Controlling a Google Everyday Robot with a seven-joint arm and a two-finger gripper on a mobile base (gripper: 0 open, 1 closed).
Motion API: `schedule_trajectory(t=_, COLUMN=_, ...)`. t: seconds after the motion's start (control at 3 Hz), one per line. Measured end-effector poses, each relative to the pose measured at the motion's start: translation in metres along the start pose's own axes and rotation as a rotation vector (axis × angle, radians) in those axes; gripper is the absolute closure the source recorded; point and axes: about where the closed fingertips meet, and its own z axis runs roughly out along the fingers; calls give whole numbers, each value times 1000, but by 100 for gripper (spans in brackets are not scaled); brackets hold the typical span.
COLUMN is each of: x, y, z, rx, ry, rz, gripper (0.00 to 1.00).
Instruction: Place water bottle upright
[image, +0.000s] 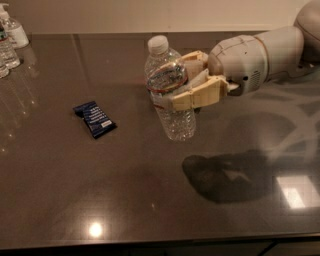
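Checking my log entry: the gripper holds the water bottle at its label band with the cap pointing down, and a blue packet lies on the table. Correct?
One detail is wrong: the cap points up, not down. The camera view shows the water bottle nearly upright, the gripper clamped at its label band, and the blue packet lying on the table.

Resembles an office or lab counter.
Shows dark glossy countertop (150, 200), plain wall (150, 15), pump bottle (12, 30); gripper (179, 82) over mid-counter, clasping water bottle (178, 125).
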Motion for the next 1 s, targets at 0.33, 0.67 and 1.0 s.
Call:
schedule_trajectory(t=0.33, x=12, y=0, z=-6, rx=44, ry=-51, rz=0, gripper=100)
schedule_trajectory(t=0.67, x=29, y=-2, z=-10, rx=83, ry=-66, rz=21, gripper=100)
schedule_trajectory(t=1.0, x=43, y=-5, z=-14, rx=111, ry=-83, rz=42, gripper=100)
